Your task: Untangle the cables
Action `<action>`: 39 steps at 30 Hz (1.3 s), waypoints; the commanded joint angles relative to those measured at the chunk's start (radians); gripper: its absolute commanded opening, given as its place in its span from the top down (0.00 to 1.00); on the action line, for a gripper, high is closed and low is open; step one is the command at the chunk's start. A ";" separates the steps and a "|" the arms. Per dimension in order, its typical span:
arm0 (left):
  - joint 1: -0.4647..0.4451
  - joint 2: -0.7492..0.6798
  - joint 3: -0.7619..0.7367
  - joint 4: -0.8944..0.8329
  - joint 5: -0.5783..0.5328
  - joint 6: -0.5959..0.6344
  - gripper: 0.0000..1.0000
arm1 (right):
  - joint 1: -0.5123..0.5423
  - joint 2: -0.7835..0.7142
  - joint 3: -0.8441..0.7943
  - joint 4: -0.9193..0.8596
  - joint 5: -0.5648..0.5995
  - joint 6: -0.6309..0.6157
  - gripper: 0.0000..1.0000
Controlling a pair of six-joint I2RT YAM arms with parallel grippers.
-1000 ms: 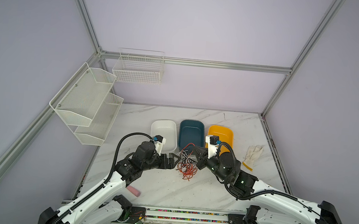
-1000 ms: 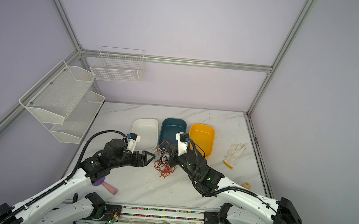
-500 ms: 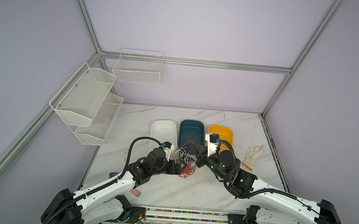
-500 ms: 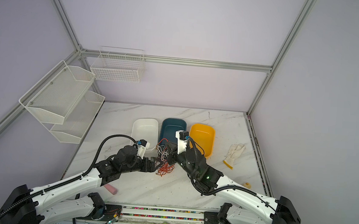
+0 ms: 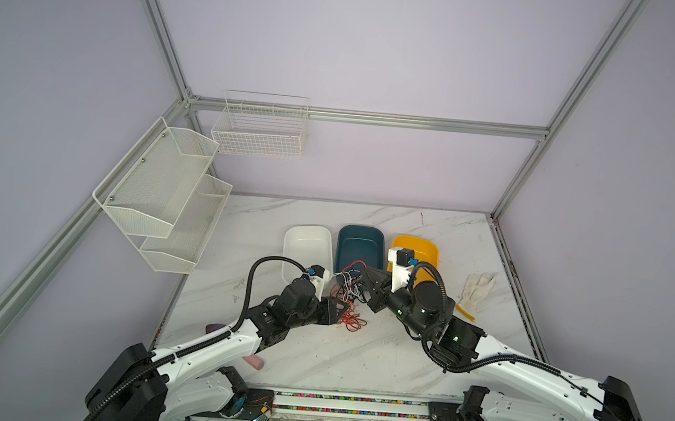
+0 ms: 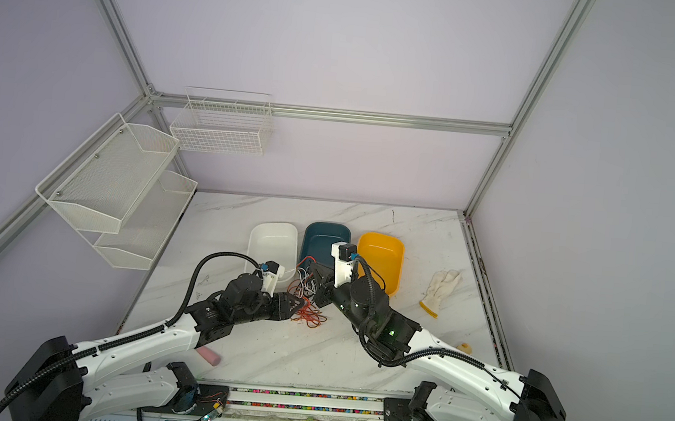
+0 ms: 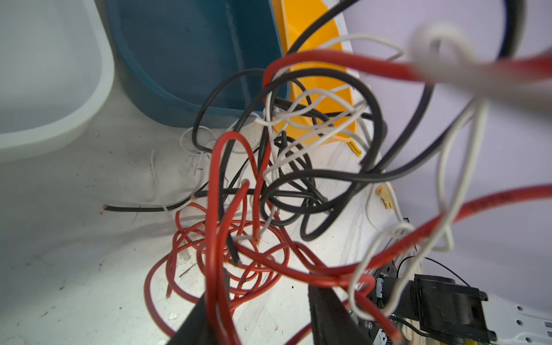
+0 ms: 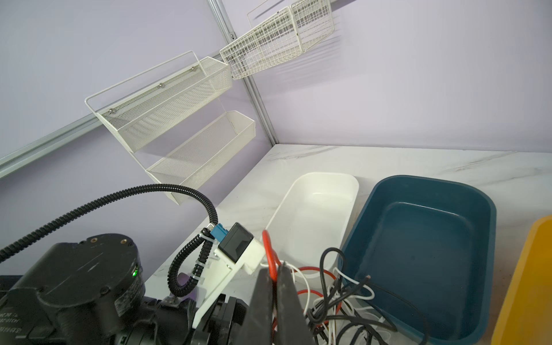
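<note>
Separation step: right gripper [image 8: 274,270] jaws are pinched shut on a red cable [image 8: 267,248] loop, the cables [image 5: 346,300] tangle trails from them toward the left gripper [image 7: 260,298], whose jaws sit part-open astride red strands, unclamped; next, likely clamp one strand and pull apart slowly.

Thin red, black and white cables [image 5: 348,300] sit in one tangled knot on the worktop [image 5: 314,355], at 6 o'clock of the teal tub [image 5: 359,247]. Red loops lie flat; black and white strands rise, a red loop pinched in the right gripper [image 8: 274,270].
</note>
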 commanded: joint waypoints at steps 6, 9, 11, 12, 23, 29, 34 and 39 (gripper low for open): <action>-0.003 0.011 -0.033 0.032 0.001 0.015 0.80 | 0.004 -0.041 0.073 -0.027 0.105 0.006 1.00; -0.002 0.009 -0.035 0.022 -0.003 0.018 0.87 | 0.005 -0.050 0.080 -0.030 0.119 0.010 1.00; -0.002 0.006 -0.034 0.013 -0.007 0.019 0.90 | 0.004 -0.054 0.090 -0.040 0.125 0.011 1.00; -0.002 0.006 -0.033 0.011 -0.007 0.019 0.92 | 0.004 -0.053 0.096 -0.049 0.131 0.011 1.00; -0.002 -0.022 -0.024 -0.085 -0.052 0.054 1.00 | 0.004 -0.113 0.135 -0.119 0.177 0.004 1.00; -0.002 -0.024 -0.021 -0.116 -0.073 0.071 1.00 | 0.005 -0.154 0.181 -0.172 0.170 -0.019 1.00; -0.002 -0.013 -0.015 -0.138 -0.088 0.080 1.00 | 0.004 -0.191 0.223 -0.228 0.181 -0.035 1.00; -0.002 -0.012 -0.023 -0.142 -0.091 0.084 1.00 | 0.004 -0.229 0.268 -0.278 0.195 -0.055 1.00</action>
